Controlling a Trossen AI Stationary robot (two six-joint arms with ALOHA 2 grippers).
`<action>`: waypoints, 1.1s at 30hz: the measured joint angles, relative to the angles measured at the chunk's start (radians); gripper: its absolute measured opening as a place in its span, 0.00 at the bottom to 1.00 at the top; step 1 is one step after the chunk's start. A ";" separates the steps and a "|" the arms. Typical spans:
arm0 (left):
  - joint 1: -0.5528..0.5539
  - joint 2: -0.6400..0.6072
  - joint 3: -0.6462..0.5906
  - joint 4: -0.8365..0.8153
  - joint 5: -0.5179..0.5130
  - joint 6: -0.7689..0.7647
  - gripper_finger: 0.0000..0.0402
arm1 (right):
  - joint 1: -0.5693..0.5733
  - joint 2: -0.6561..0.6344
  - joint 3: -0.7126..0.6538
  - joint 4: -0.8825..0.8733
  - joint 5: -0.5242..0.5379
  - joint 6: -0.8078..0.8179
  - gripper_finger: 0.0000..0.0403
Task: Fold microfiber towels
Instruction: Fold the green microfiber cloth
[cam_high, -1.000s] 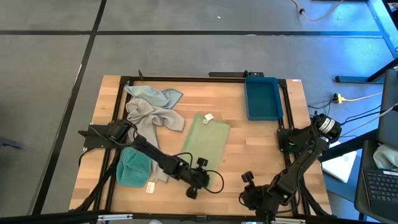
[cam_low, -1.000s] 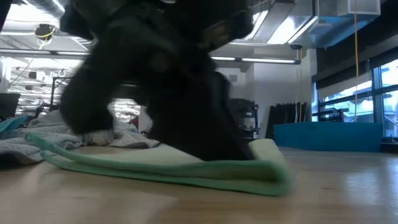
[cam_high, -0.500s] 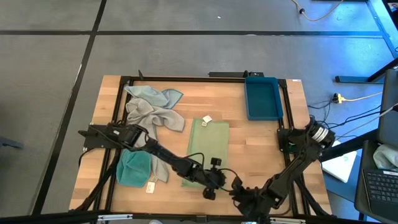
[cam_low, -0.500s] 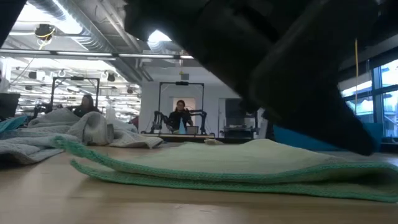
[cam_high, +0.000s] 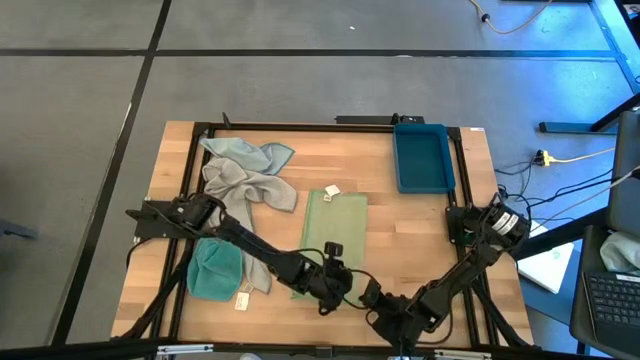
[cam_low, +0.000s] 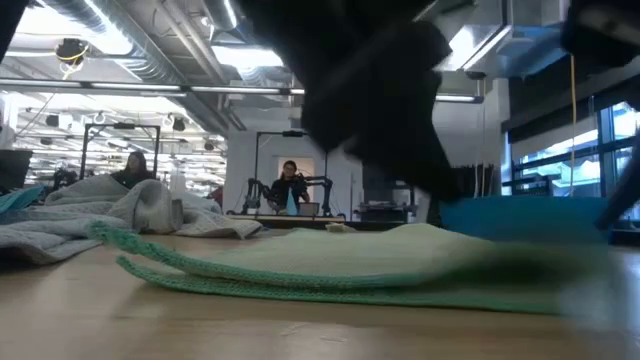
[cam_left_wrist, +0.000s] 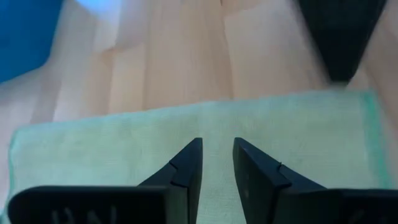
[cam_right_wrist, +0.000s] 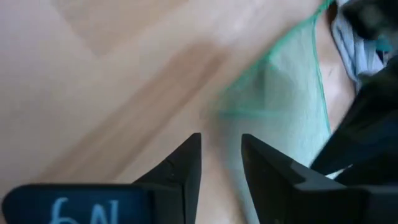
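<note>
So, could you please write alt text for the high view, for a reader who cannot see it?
Two dark arms meet over the near end of a folded pale green towel on a wooden table. Grey and pale blue towels lie heaped at the far left, a teal towel at the near left, a blue tray at the far right.

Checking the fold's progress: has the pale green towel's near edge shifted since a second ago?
Yes. In the high view the pale green towel now lies straighter on the table, its near end drawn toward the blue tray side; it looks about as long.
</note>
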 joint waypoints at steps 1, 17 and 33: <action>-0.004 -0.012 0.000 -0.002 0.000 -0.003 0.21 | -0.010 0.000 0.000 0.001 -0.001 0.001 0.29; -0.067 -0.067 0.000 -0.206 -0.098 -0.136 0.21 | -0.060 -0.001 0.000 -0.005 -0.143 -0.026 0.29; -0.098 -0.067 0.000 -0.356 -0.099 -0.260 0.21 | -0.129 -0.002 0.001 0.070 -0.287 -0.071 0.24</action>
